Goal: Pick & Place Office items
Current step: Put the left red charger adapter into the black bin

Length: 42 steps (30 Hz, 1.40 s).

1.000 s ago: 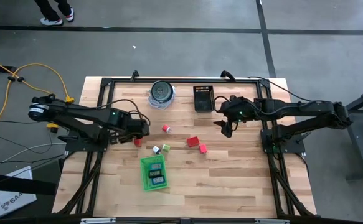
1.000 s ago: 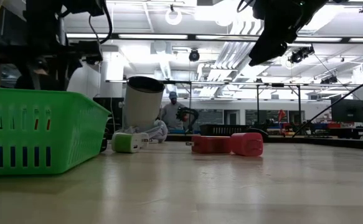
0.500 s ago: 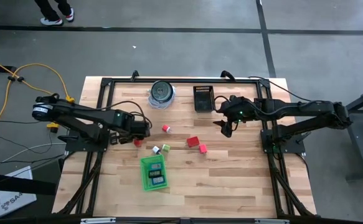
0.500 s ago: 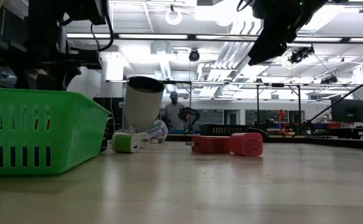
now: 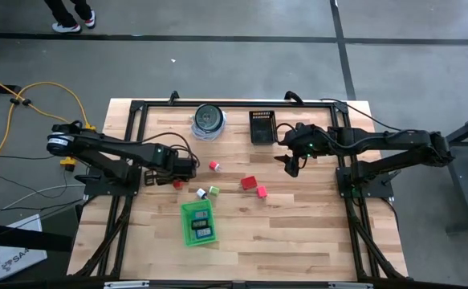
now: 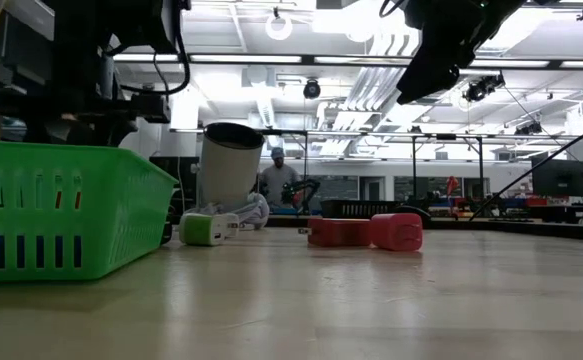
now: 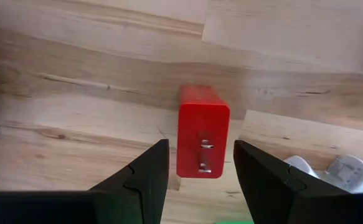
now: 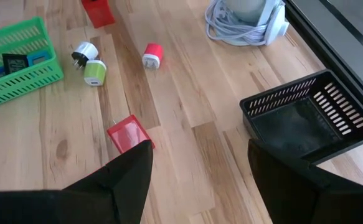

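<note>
Comparing with the frame a second back, the left arm has stretched further along the table [image 5: 298,225], its left gripper [image 5: 187,170] now nearer the red plug block [image 7: 202,132]; right arm unchanged. Count on the wood: three red or pink pieces near the middle – a small one [image 5: 214,165], a red block [image 5: 248,183], a pink one [image 5: 261,192] touching it – plus the red plug block by the left gripper; one white plug [image 5: 201,193] and one green-white plug [image 5: 213,191] side by side; two or three dark and blue pieces lie in the green tray [image 5: 187,227]. Left gripper: fingers [image 7: 149,171] apart, straddling the red plug block from above, contact not discernible, nothing held. Right gripper [image 5: 291,166]: fingers spread wide, empty, hovering near the black basket [image 5: 262,127]
</note>
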{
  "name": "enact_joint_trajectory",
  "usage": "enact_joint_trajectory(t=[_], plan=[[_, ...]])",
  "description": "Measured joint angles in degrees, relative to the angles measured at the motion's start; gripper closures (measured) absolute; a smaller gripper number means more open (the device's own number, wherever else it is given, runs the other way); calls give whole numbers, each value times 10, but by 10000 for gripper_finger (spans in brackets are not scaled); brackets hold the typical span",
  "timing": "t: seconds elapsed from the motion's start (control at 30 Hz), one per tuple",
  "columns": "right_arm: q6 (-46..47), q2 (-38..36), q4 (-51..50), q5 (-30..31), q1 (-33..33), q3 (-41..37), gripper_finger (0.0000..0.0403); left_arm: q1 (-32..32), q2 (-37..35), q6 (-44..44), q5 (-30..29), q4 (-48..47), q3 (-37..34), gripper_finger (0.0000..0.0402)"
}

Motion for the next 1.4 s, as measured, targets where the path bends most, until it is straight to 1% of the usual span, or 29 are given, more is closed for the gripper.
enact_joint_trajectory(t=[0.5,0.87,0.97,1.17,1.27,1.4], plan=[[0,0,9,0,0,0,152,-2,47,4,3,11,-1,229],[0,0,13,0,0,0,152,-2,47,5,2,17,-1,230],[0,0,13,0,0,0,152,-2,47,5,0,17,-1,241],[0,0,13,0,0,0,152,-2,47,5,0,17,-1,286],[0,0,13,0,0,0,152,-2,47,5,0,17,-1,286],[0,0,13,0,0,0,152,-2,47,5,0,17,-1,274]])
